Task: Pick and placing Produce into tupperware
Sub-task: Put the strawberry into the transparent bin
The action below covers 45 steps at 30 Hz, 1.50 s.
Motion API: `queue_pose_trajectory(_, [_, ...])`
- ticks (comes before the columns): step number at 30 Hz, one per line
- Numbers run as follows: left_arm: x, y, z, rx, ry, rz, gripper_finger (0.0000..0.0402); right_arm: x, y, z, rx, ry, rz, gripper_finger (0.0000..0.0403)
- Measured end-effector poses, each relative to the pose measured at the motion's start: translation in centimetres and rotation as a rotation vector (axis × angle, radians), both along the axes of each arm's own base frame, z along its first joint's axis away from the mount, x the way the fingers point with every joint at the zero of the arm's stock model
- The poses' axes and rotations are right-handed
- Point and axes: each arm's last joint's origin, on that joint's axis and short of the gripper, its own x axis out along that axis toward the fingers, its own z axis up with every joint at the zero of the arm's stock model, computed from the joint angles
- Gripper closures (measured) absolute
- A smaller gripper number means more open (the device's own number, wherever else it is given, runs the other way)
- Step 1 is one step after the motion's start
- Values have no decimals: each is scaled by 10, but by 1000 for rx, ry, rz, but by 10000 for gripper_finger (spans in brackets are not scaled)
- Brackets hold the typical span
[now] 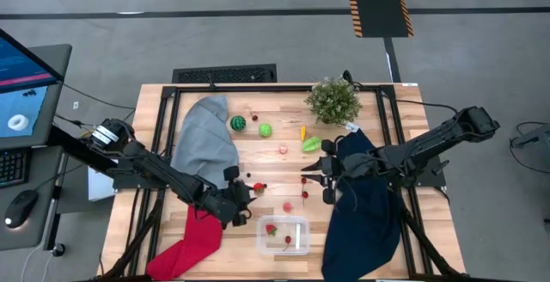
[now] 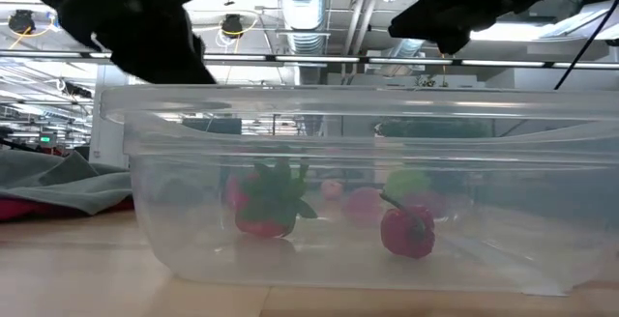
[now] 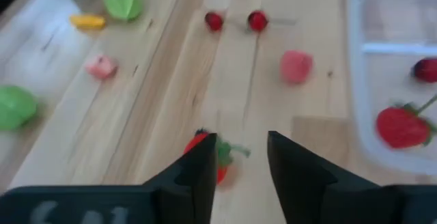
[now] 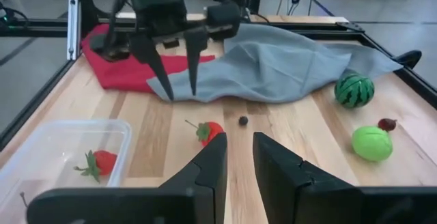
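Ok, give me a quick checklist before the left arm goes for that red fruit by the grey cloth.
1. Left pincer apart enough for the fruit: ok, a gap shows.
2. Red fruit with green leaves free on the wood: ok.
3. Left pincer centred on it: not ok, fruit sits behind one finger.
4. Tupperware has room: ok, only two red pieces inside.
5. Right pincer clear of the path: ok.
6. Grey cloth clear of the fruit: ok.

- The tupperware (image 2: 319,114) fills the low view, its clear wall close to the camera on the wooden table (image 2: 68,259).
- Inside lie a strawberry (image 2: 268,204) and a red cherry-like fruit (image 2: 407,230).
- Blurred pink and green produce shows through the wall.
- Grey cloth (image 2: 58,184) lies left.
- Dark arm parts hang above.
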Motion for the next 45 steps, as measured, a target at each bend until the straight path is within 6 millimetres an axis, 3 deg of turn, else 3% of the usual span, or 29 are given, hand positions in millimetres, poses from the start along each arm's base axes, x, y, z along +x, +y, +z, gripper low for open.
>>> queue_pose_trajectory(12, [7,-5,-29,74,70,-9,255,0,0,-1,-2,7,0,308])
queue_pose_trajectory(45, [18,3,-35,91,47,6,255,0,0,-1,-3,11,0,308])
